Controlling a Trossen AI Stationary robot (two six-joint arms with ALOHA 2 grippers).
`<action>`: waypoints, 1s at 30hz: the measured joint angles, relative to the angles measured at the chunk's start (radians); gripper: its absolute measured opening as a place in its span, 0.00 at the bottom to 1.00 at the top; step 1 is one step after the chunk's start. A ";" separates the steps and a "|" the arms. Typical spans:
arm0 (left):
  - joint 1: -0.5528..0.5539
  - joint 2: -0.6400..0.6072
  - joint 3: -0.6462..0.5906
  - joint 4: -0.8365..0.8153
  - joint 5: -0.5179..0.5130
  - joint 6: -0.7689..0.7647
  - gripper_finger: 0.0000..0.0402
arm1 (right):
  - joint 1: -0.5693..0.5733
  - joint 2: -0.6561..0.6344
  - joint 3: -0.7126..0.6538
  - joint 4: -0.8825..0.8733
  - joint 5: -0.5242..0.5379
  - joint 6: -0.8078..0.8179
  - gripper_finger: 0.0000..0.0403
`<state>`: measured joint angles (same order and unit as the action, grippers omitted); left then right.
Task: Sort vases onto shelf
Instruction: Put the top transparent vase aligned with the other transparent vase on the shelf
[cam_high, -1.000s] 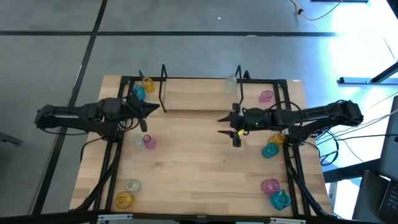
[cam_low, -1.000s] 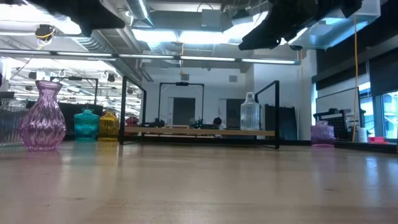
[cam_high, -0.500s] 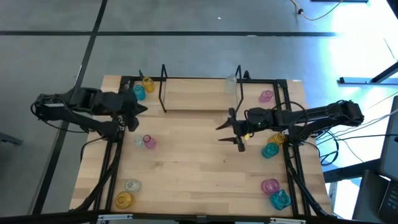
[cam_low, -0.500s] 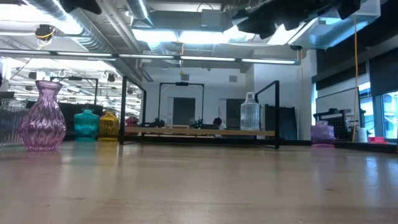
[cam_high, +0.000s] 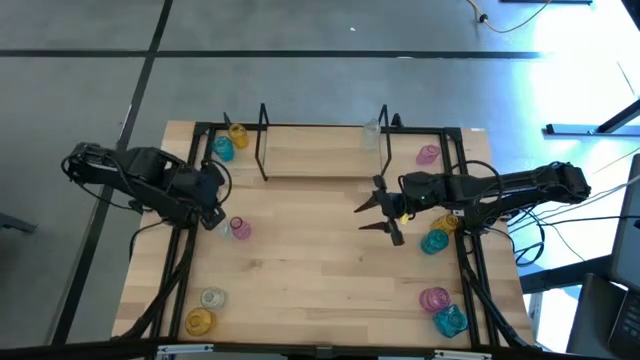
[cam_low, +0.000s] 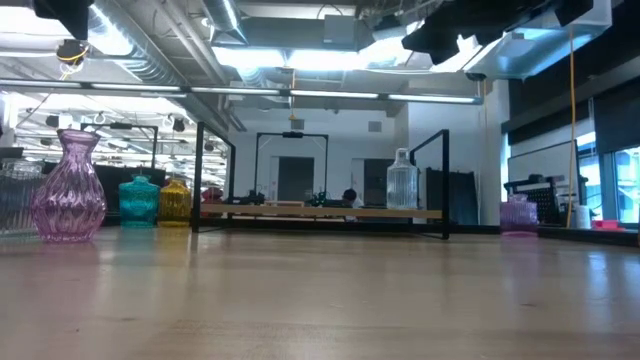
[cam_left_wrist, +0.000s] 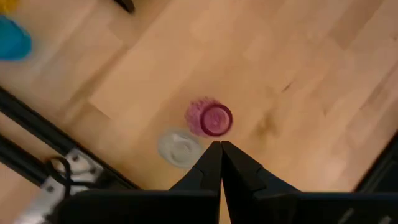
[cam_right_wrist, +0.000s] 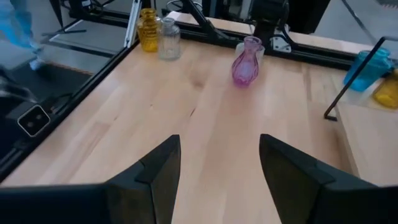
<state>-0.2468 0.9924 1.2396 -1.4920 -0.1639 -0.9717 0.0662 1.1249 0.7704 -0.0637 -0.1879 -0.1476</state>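
Near edge of the tabletop (cam_high: 320, 290), left corner: a clear vase (cam_high: 212, 298) and a yellow vase (cam_high: 199, 321) side by side. Near right corner: a pink vase (cam_high: 434, 298) with a teal-blue vase (cam_high: 450, 320) just beside it. Mid-table, left side: my left gripper (cam_high: 218, 218) hangs with its fingers pressed together, holding nothing, tips well above the table, to the left of a pink ribbed vase (cam_left_wrist: 211, 118) that stands beside a small clear vase (cam_left_wrist: 180, 148); from above, the pink one shows a round open mouth. Mid-table, right side: my right gripper (cam_high: 378, 212) hovers with fingers half open, empty, over bare wood in front of the shelf (cam_high: 320, 150). Under that arm by the right rail: a teal vase (cam_high: 434, 241) and a yellow one (cam_high: 446, 222), partly covered. Far edge: the shelf is a light-wood board with black wire uprights at both ends. A tall clear ribbed vase (cam_low: 401, 186) stands at its right end. Left of the shelf, far left corner: a teal-blue vase (cam_high: 221, 149) and a yellow vase (cam_high: 237, 133), touching or nearly so. Right of the shelf: a pale pink vase (cam_high: 427, 155), alone.
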 joint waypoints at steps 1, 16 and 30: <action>-0.005 0.004 0.000 0.000 0.000 -0.020 0.00 | 0.000 0.003 0.000 0.002 0.000 0.007 0.51; -0.026 0.007 -0.163 0.086 0.131 -0.074 0.27 | -0.001 0.005 0.000 0.003 0.012 0.016 0.51; -0.129 0.011 -0.356 0.162 0.196 -0.041 0.28 | -0.001 0.023 0.000 0.002 0.015 0.037 0.51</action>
<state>-0.3754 1.0035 0.8833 -1.3296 0.0321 -1.0127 0.0650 1.1475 0.7708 -0.0620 -0.1732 -0.1104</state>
